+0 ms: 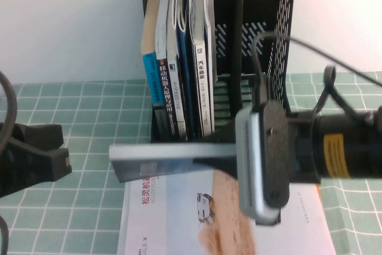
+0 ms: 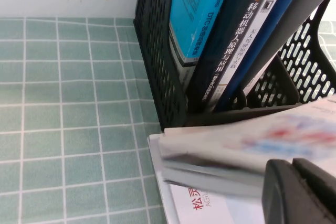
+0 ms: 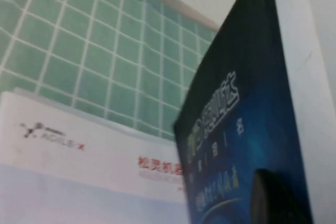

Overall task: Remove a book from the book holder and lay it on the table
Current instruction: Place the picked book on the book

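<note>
My right gripper point(image 1: 209, 152) is shut on the book point(image 1: 155, 162) and holds it flat, just in front of the book holder point(image 1: 271, 22) and well above the table point(image 1: 89, 111). The right wrist view shows a dark blue cover point(image 3: 247, 129) with one black finger point(image 3: 273, 198) pressed on it. In the left wrist view the book's other face point(image 2: 252, 140) is white with blurred red and blue marks. My left gripper point(image 1: 57, 156) is raised at the left, apart from the book, its fingers point(image 2: 299, 192) together.
A white book with a tan stripe and red Chinese title point(image 1: 179, 219) lies on the table right under the held book. Several books stand upright in the left slots of the holder point(image 2: 157, 51). A white wall stands behind it.
</note>
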Tool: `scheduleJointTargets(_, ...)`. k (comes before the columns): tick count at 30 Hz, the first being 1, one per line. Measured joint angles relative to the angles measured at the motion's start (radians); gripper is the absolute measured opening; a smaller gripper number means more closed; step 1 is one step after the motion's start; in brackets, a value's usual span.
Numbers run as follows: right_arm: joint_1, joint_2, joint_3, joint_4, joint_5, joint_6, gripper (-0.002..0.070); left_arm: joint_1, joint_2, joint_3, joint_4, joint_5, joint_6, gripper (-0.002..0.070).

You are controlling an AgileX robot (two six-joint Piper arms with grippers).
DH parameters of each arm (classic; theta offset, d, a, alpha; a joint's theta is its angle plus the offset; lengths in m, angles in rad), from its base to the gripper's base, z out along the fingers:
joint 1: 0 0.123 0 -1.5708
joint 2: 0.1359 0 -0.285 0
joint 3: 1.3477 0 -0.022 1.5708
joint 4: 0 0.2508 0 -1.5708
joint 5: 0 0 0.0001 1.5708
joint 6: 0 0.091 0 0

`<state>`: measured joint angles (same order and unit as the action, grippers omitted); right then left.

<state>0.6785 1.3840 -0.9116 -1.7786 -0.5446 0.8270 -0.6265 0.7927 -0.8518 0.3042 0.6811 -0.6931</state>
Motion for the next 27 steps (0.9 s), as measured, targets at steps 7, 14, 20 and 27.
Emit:
scheduleJointTargets(7, 0.081, 0.006, 0.099, -0.003, 0.013, 0.111, 0.0127, 0.000, 0.000, 0.000, -0.022, 0.000, 0.000, -0.0003)
scheduleJointTargets(14, 0.101, 0.034, 0.146, -0.003, 0.075, 0.132, 0.0127, 0.000, 0.000, 0.000, -0.089, 0.000, 0.039, -0.0003)
scheduleJointTargets(20, 0.107, 0.107, 0.146, 0.005, 0.093, 0.129, 0.0127, 0.000, 0.000, 0.000, -0.106, 0.000, 0.042, -0.0003)
scheduleJointTargets(27, 0.107, 0.172, 0.144, 0.031, 0.087, 0.133, 0.0157, 0.000, 0.000, 0.000, -0.110, 0.000, 0.053, -0.0003)
